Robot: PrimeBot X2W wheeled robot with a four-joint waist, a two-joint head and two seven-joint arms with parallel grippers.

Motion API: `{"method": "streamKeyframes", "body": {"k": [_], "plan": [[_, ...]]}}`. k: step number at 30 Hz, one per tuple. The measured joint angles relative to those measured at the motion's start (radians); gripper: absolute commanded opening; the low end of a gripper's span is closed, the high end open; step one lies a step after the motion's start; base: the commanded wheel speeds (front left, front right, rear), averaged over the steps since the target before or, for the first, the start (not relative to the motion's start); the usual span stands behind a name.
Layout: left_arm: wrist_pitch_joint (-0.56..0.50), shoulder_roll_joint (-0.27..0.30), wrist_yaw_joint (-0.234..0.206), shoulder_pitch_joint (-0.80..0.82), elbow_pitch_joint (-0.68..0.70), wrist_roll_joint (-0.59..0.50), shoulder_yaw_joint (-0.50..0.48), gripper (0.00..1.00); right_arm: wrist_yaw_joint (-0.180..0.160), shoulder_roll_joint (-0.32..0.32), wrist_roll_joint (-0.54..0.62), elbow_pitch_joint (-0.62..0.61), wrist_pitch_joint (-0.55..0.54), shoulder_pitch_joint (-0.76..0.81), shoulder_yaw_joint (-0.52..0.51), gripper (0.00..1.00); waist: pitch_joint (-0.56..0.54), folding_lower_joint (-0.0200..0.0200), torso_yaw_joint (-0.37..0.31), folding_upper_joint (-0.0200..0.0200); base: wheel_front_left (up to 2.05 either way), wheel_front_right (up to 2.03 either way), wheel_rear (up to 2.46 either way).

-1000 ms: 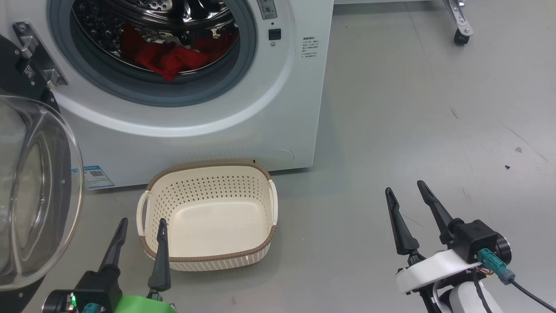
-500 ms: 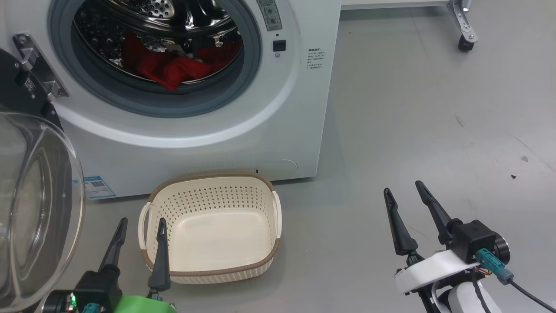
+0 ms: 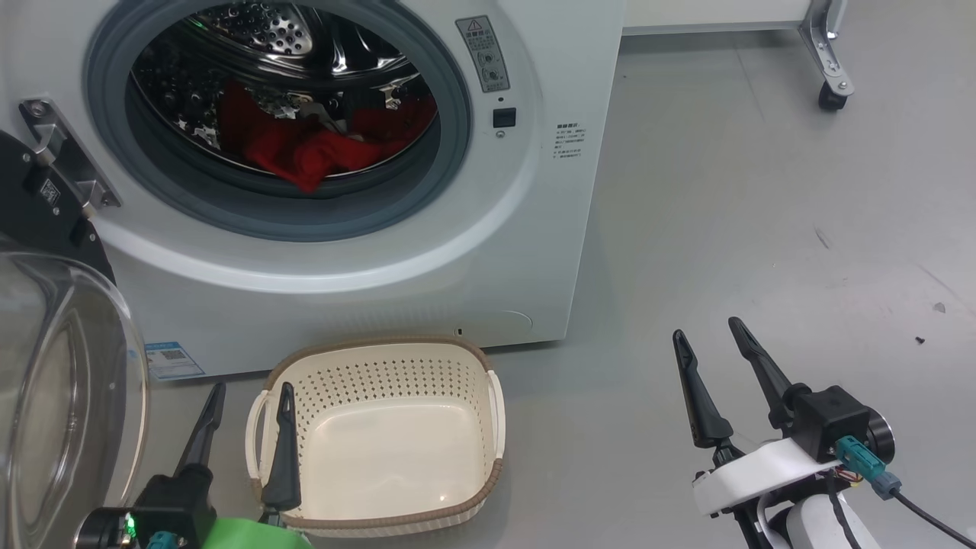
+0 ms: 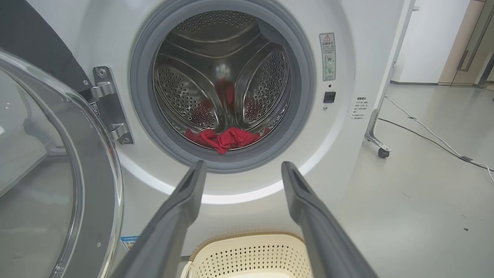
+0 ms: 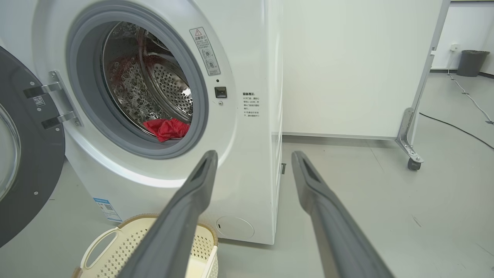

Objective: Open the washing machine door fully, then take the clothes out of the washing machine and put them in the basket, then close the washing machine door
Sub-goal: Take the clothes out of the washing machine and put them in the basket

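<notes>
The white washing machine (image 3: 473,252) stands ahead with its door (image 3: 61,396) swung out to the left, glass bowl bulging toward me. Red clothes (image 3: 313,149) lie at the bottom of the steel drum, also seen as clothes (image 4: 224,138) and clothes (image 5: 166,128). On the floor in front sits the cream basket (image 3: 381,507), nothing in it. My left gripper (image 3: 248,393) is open, low at the basket's left rim. Over bare floor to the right of the machine, my right gripper (image 3: 705,328) is open with nothing between its fingers.
A white panel on a castor frame (image 3: 831,84) stands behind and to the right of the machine. A cable (image 4: 428,135) runs across the grey floor at the right. The door hinge (image 3: 65,156) juts out at the drum mouth's left.
The whole head view has shifted: machine and basket sit lower in the picture now, so I have moved closer. Both grippers stay open.
</notes>
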State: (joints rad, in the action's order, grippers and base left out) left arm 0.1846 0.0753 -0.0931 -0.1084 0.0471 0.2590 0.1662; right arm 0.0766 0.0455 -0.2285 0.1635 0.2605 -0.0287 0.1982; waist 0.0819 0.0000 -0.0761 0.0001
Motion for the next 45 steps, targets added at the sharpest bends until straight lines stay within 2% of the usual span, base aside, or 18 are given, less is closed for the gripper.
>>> {"method": "streamKeyframes", "body": {"k": [26,39,45], "plan": [[0.0,-0.001,-0.003,0.0,0.002,0.0,0.007,1.0,0.0,0.0,0.0,0.002,0.0,0.0,0.004,1.0,-0.001,0.0,0.007,0.0,0.16,-0.16,0.0],[-0.009,-0.005,-0.006,0.007,0.01,0.0,0.033,1.0,0.0,0.0,0.004,-0.03,0.0,-0.005,0.001,1.0,0.058,0.0,0.011,0.0,0.0,0.0,0.0],[-0.026,-0.009,-0.002,0.079,0.005,-0.007,0.062,1.0,0.002,0.0,0.034,-0.058,0.0,-0.033,0.006,1.0,0.117,0.0,0.01,0.0,0.0,0.0,0.0]]}}
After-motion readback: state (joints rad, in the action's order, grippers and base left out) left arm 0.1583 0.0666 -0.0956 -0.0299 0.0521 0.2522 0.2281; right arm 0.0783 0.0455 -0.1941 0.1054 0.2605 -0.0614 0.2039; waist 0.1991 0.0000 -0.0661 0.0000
